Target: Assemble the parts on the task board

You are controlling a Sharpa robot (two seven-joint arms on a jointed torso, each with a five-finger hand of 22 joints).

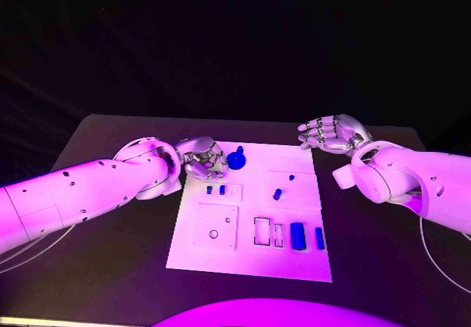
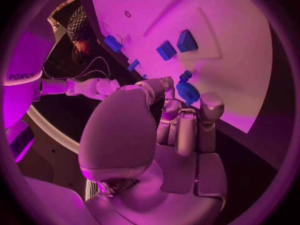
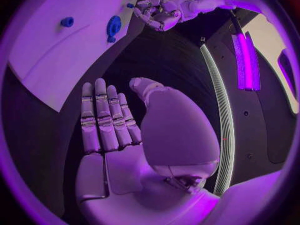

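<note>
Looking down, the head view has the left hand (image 1: 203,160) over the task board (image 1: 257,262) far-left corner, fingers curled beside a blue gear (image 1: 237,161); contact is hard to judge. The right hand (image 1: 332,133) hovers off the board's far-right corner, empty, fingers loosely apart. The left wrist view shows fingertips (image 2: 210,104) just beside the gear, holding nothing. The right wrist view shows straight, empty fingers (image 3: 103,115).
</note>
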